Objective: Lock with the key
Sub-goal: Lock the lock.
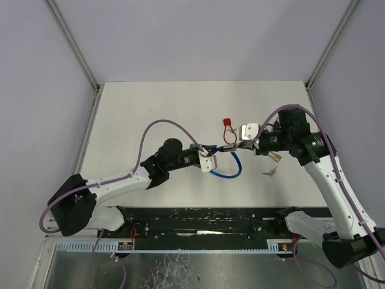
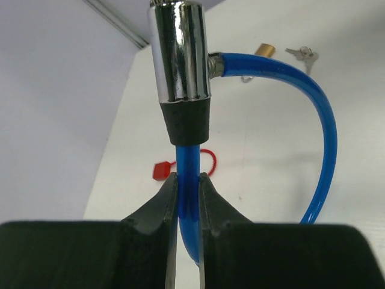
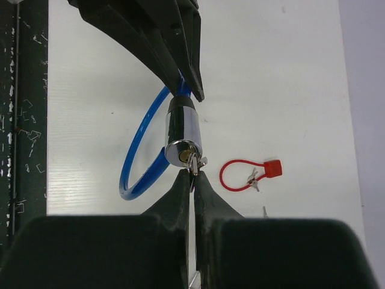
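The lock is a blue cable (image 2: 325,139) ending in a chrome cylinder (image 2: 180,54), held up above the table. My left gripper (image 2: 187,179) is shut on the blue cable just below the cylinder's black collar. In the right wrist view the cylinder (image 3: 181,133) faces me with its keyhole, and a small silver key (image 3: 194,162) sits in it. My right gripper (image 3: 192,175) is shut on that key. From above, the two grippers (image 1: 210,158) (image 1: 243,144) meet nose to nose at the table's middle, with the blue loop (image 1: 228,173) hanging toward the near side.
A red cable lock (image 1: 227,130) with small keys lies just behind the grippers. A brass padlock (image 1: 277,158) and a loose key bunch (image 1: 269,173) lie under the right arm. A black rail (image 1: 204,220) runs along the near edge.
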You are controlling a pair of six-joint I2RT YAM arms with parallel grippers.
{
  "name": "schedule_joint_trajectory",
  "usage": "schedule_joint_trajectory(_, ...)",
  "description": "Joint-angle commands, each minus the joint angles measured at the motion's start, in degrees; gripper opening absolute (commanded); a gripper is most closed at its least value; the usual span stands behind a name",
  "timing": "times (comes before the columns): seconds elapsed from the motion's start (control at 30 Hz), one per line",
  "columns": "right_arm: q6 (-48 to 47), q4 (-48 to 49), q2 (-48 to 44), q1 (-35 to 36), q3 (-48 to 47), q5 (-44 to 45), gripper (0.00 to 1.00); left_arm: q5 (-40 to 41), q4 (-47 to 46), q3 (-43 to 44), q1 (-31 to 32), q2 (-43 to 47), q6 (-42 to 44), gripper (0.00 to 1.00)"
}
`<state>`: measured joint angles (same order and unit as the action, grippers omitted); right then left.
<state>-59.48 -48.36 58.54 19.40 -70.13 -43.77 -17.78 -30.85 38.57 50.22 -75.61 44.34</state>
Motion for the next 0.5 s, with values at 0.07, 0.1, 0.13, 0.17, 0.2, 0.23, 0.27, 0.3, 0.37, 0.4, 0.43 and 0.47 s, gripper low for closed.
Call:
schedule_joint_trajectory(0.07,-0.59,-2.29,4.69,-0.71,-6.78,2.75,0.00,-14.54,23.36,5.87,-1.95,-3.59,-2.36,0.00)
schedule_joint_trajectory(0.1,-1.36,-2.47,5.00,-0.68,-7.36,3.50,0.00,-15.41,25.33,7.11,-2.05,-4.40,-2.28,0.00)
schedule_joint_trajectory(0.13,-1.94,-2.41,5.08,-0.68,-7.71,4.41,0.00,-15.68,27.17,8.20,-2.19,-5.14,-2.36,0.00)
schedule_joint_trajectory(0.17,-2.95,-2.26,5.09,-0.72,-7.97,5.84,0.00,-15.78,28.53,9.21,-2.40,-5.80,-2.62,0.00)
schedule_joint_trajectory(0.2,-4.23,-2.32,4.97,-0.68,-8.14,7.01,0.00,-15.78,29.61,9.89,-2.73,-6.37,-2.91,0.00)
schedule_joint_trajectory(0.23,-5.03,-2.38,4.81,-0.69,-8.36,7.90,0.00,-15.70,30.11,10.38,-3.21,-6.94,-3.23,0.00)
schedule_joint_trajectory(0.27,-5.04,-2.28,4.70,-0.68,-8.55,8.46,0.00,-14.84,29.58,10.38,-3.67,-7.04,-4.09,0.00)
schedule_joint_trajectory(0.3,-4.63,-2.56,4.70,-0.74,-9.10,8.36,0.00,-13.02,28.11,10.01,-3.95,-6.88,-4.91,0.00)
schedule_joint_trajectory(0.37,-0.75,-3.13,5.81,-0.98,-10.80,7.84,0.00,-5.61,23.78,7.91,-4.04,-6.29,-5.81,0.00)
schedule_joint_trajectory(0.4,1.41,-2.96,6.68,-1.20,-11.88,7.78,0.00,-0.90,21.35,6.91,-3.98,-5.91,-6.34,0.00)
schedule_joint_trajectory(0.43,5.17,-2.55,7.29,-1.63,-12.87,7.63,0.00,3.72,19.11,5.85,-3.86,-5.55,-6.50,0.00)
schedule_joint_trajectory(0.47,8.57,-1.04,7.58,-2.44,-13.16,7.25,0.00,8.68,16.07,4.71,-3.69,-5.11,-6.52,0.00)
